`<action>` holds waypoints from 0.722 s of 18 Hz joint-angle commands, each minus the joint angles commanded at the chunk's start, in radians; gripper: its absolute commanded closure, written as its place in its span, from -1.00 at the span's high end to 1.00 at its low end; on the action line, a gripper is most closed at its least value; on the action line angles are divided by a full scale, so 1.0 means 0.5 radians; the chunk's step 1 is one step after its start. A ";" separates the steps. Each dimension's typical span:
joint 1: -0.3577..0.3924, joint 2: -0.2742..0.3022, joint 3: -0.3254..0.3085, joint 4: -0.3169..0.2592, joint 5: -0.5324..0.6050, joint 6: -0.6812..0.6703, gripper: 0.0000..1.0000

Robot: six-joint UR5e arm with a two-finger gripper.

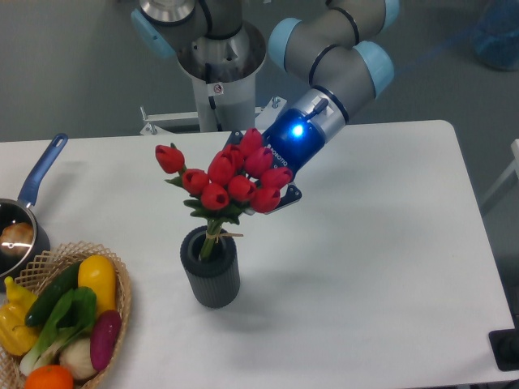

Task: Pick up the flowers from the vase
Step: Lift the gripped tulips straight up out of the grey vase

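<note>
Camera view showed the flowers (227,178) standing in the vase (211,267), stems inside. The gripper (272,190) sat at their three o'clock, buds hiding its fingers; whether it had closed on them, I couldn't tell.

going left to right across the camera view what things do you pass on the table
saucepan → wicker basket of vegetables → vase holding the flowers → gripper, partly behind the blooms
</note>
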 joint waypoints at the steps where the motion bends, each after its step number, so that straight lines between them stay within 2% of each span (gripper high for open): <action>1: 0.009 -0.003 0.024 -0.006 -0.015 -0.052 -0.05; 5: 0.046 0.000 0.098 -0.009 -0.022 -0.203 -0.05; 9: 0.077 0.009 0.098 -0.009 -0.019 -0.212 -0.05; 13: 0.153 0.077 0.092 -0.012 -0.006 -0.212 -0.05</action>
